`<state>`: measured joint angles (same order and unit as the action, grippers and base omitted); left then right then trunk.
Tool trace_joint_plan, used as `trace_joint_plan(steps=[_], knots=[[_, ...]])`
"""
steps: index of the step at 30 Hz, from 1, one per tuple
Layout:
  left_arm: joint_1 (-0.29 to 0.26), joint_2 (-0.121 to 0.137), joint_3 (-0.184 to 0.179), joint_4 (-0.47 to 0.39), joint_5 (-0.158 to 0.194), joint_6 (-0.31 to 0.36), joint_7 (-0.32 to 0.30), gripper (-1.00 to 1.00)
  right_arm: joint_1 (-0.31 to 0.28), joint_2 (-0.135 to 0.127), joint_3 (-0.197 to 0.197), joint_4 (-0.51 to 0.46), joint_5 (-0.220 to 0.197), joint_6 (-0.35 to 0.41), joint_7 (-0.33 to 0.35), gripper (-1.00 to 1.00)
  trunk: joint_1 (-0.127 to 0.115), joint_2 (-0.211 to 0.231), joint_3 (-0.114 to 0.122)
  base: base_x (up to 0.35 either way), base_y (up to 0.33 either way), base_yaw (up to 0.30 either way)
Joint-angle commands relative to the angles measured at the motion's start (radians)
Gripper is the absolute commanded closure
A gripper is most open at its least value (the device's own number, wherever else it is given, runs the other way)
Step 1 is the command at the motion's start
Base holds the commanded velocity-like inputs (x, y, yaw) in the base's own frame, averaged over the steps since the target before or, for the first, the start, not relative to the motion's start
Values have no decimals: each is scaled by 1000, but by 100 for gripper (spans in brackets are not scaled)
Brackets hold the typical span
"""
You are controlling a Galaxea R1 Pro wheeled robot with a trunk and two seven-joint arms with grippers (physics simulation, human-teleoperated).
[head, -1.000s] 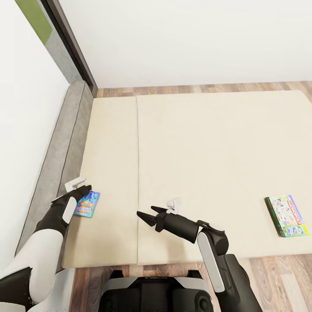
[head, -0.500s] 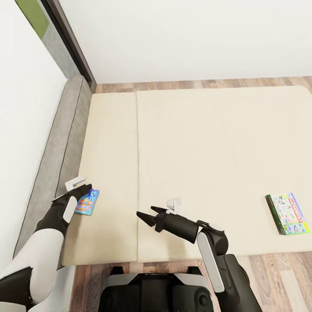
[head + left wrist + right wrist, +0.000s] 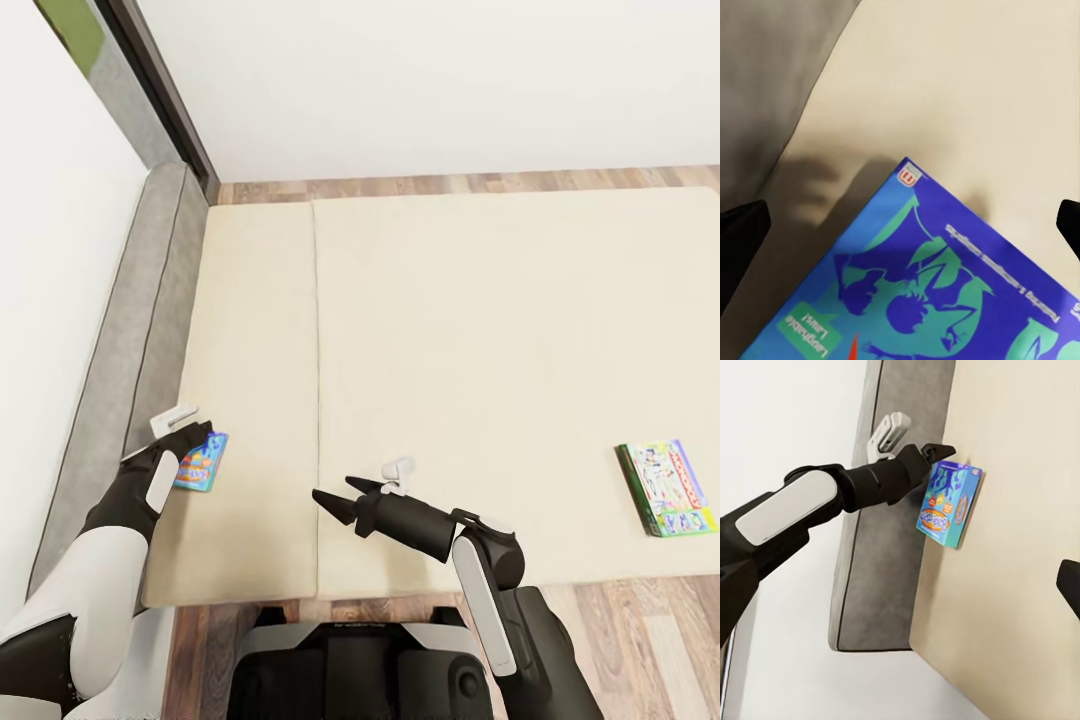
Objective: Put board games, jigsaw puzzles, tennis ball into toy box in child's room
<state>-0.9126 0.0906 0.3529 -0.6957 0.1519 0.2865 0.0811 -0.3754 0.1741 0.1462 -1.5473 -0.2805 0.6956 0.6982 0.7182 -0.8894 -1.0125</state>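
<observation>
Beige, plain mattress of the wide bed (image 3: 480,340) spans the frame's middle. White-and-green printed board game (image 3: 668,488) lies flat at right, untouched. Small blue cartoon game box (image 3: 203,461) at lower left lies on the mattress under the open left gripper (image 3: 196,435). Right gripper (image 3: 336,496) hovers spread, empty.

Two board games on the bed (image 3: 450,330): one small blue box (image 3: 202,461) near the grey headboard (image 3: 135,350), one white box with green edge (image 3: 665,488) far over on the other side. One bed, mattress in two sections. Two robot arms, two hands: left hand (image 3: 195,436) and right hand (image 3: 338,497).
</observation>
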Motion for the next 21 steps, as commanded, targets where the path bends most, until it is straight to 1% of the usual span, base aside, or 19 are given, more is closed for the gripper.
trace_joint_plan(steps=[1,5,17,21], knots=[[0,0,0,-2,6,3,7,-100,0,0,-1,0,-5,4,0,-100,0,-1,-2,0,0,0],[0,0,0,-2,6,-2,6,-100,0,0,1,0,-5,-9,0,-100,0,-1,-9,0,0,0],[0,0,0,-2,6,-4,6,-100,0,0,1,0,-5,-14,0,-100,0,-1,-28,0,0,0],[0,0,0,-2,6,-4,6,-100,0,0,1,0,-5,-16,0,-100,0,-1,-30,0,0,0]])
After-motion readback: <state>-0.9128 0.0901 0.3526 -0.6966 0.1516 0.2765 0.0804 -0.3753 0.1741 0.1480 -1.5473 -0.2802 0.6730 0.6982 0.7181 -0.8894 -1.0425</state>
